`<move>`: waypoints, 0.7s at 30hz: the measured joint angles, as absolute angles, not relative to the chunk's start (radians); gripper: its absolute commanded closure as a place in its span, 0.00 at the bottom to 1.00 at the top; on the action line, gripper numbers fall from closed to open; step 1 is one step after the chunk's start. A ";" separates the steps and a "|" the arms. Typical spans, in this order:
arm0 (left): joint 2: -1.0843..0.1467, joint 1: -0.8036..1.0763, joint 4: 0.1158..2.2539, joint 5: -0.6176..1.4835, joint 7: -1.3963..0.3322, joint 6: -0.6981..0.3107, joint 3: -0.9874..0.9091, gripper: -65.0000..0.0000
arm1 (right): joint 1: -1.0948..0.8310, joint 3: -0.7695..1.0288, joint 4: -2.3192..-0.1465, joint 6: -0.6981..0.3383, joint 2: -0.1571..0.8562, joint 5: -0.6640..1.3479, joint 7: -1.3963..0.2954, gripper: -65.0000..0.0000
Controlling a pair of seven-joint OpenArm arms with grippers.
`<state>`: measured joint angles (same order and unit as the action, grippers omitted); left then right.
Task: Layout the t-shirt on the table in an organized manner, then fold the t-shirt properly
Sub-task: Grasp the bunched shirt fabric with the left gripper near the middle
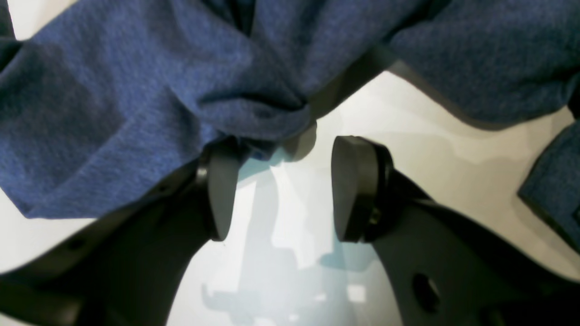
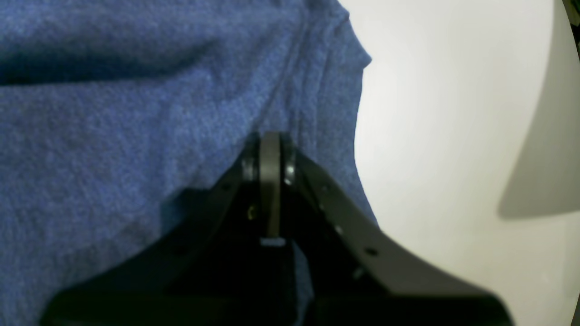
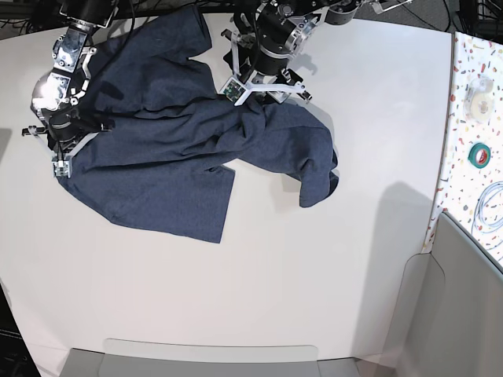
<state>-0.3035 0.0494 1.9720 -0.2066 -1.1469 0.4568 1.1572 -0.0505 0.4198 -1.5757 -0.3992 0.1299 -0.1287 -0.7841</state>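
Note:
The dark navy-blue t-shirt (image 3: 165,133) lies crumpled across the upper left of the white table (image 3: 314,259), one part trailing right to a bunched end (image 3: 318,177). My left gripper (image 3: 266,96) stands at the shirt's upper middle. In the left wrist view this gripper (image 1: 285,181) is open, only table between its fingers, and a bunched fold (image 1: 253,113) hangs just past the fingertips. My right gripper (image 3: 63,151) is at the shirt's left edge. Its fingers (image 2: 270,149) are pressed together on the t-shirt (image 2: 136,136), with creases running to the tips.
A speckled strip (image 3: 471,47) runs along the table's right side with a green tape roll (image 3: 479,153) and a white cable (image 3: 491,208). A grey panel (image 3: 464,314) stands at the bottom right. A pale tray edge (image 3: 212,353) lies along the front.

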 measured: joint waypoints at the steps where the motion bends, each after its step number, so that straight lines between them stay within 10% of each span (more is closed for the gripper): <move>1: -0.298 0.050 1.972 -0.207 -1.147 0.456 1.157 0.54 | -0.051 0.420 -1.576 -0.399 0.130 -0.129 -0.785 1.00; 13: -0.221 0.050 1.971 -0.207 -1.147 0.456 1.046 0.71 | -0.059 0.420 -1.579 -0.399 0.130 -0.129 -0.779 1.00; 21: -0.219 0.050 1.918 -0.210 -1.143 0.457 1.046 1.00 | -0.059 0.420 -1.579 -0.399 0.130 -0.129 -0.778 1.00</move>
